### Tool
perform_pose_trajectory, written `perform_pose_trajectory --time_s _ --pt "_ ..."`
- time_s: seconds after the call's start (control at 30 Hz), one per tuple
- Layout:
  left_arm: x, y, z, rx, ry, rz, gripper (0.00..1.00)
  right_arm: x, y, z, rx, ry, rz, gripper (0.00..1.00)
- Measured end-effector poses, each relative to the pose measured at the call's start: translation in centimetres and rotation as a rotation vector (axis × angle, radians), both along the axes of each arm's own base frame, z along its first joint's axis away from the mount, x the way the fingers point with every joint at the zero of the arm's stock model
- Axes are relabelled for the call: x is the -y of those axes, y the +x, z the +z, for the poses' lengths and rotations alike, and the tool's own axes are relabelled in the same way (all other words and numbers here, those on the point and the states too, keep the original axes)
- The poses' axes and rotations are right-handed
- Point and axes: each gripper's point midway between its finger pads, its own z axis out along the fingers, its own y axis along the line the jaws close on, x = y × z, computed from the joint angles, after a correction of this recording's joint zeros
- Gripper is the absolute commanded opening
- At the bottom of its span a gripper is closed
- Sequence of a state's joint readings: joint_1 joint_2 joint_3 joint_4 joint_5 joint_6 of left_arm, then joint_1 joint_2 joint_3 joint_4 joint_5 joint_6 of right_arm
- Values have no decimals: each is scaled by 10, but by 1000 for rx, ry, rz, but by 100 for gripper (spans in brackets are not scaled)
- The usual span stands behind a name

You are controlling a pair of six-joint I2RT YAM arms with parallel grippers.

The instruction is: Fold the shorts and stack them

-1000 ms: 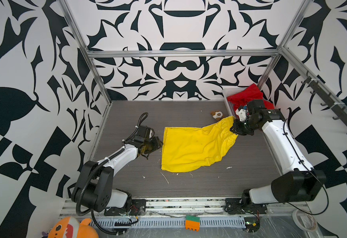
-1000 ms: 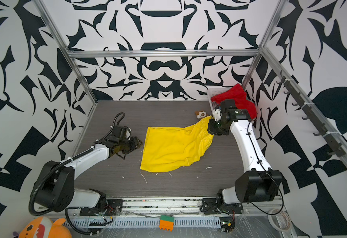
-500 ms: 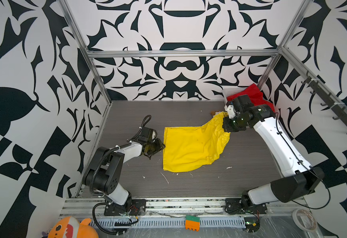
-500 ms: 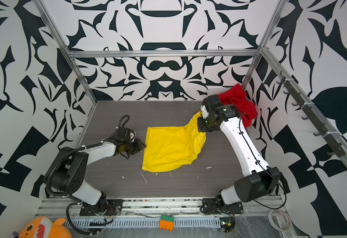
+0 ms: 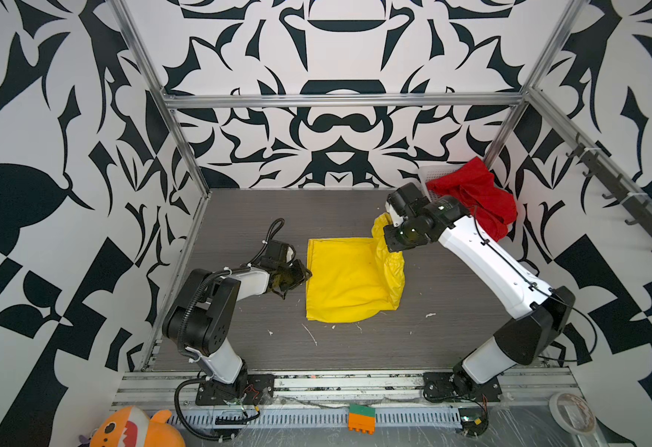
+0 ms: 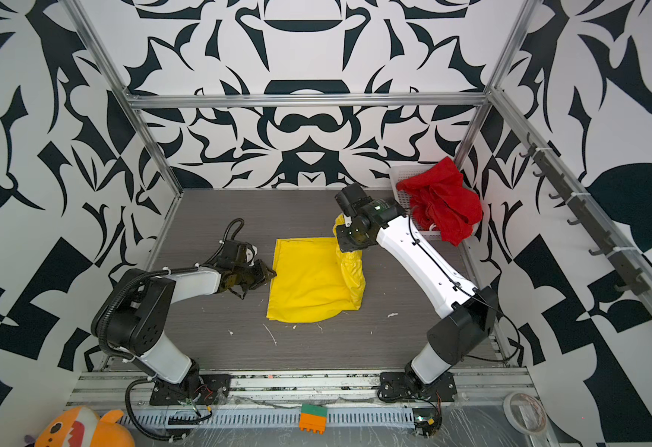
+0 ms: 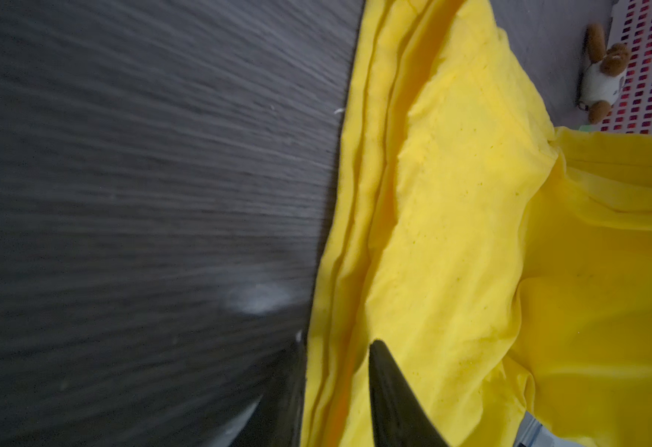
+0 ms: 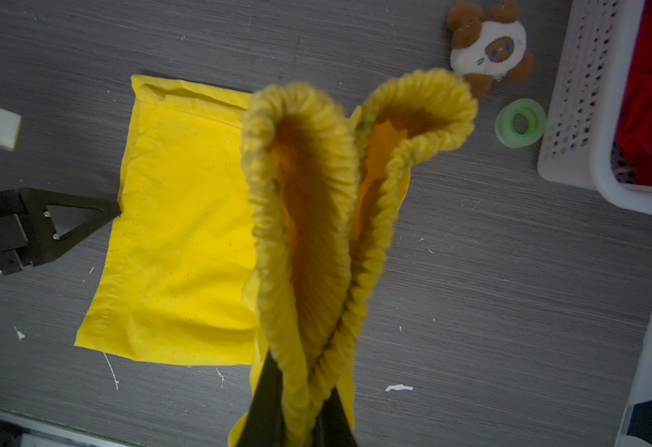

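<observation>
Aloft, right pincer [image 8: 297, 398] clamps the yellow shorts [image 5: 343, 282] — low left pincer [image 7: 336, 348] straddles their hem, narrowly parted.

On the left: folded back at the elbow, forearm reaching out low and level, left pincer [image 5: 308, 273] turned sideways, fingers [image 7: 390, 387] a little apart. On the right: stretched up and inward, wrist bent downward, right pincer [image 8: 301, 387] clamped on yellow shorts [image 5: 347, 278].

left arm [image 5: 247, 280], right arm [image 5: 483, 255]: white shells, black joints, black cable loops. left gripper [image 5: 304, 275] fingers [image 8: 32, 232] black, triangular cutout, two screws.
</observation>
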State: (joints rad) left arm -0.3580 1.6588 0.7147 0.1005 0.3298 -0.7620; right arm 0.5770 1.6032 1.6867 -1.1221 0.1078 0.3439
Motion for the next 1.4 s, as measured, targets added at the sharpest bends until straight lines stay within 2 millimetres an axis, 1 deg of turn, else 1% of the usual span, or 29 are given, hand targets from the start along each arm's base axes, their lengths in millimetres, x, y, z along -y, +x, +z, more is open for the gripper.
perform_pose_trajectory --time_s 0.17,0.47,0.67,0.83,1.03,1.1,1.17,1.23,1.27,1.33,1.4 --pt "2 1 0 6 -11 -1 30 -32 0 -14 5 -7 31 0" --pt "4 4 0 17 -25 -3 29 -85 1 -55 -44 -10 73 0" --pt "5 5 -1 19 -28 -5 28 -110 2 -71 -61 18 81 0" --pt "7 6 -1 25 -38 -11 28 -127 4 -84 -80 55 80 4" --pt "7 6 0 26 -42 -13 30 -158 11 -115 -130 148 91 15" --pt "8 6 1 26 -45 -14 35 -170 12 -127 -150 190 99 22" --pt "7 6 3 30 -49 -8 42 -182 12 -140 -172 236 113 31" --pt "4 4 5 28 -48 0 45 -193 11 -149 -191 279 125 39" --pt "1 3 5 26 -47 6 47 -198 11 -152 -197 297 133 46" --pt "-6 0 7 21 -49 23 53 -204 11 -153 -200 328 142 53" --pt "-15 -2 10 19 -49 46 59 -208 10 -147 -192 360 155 55"
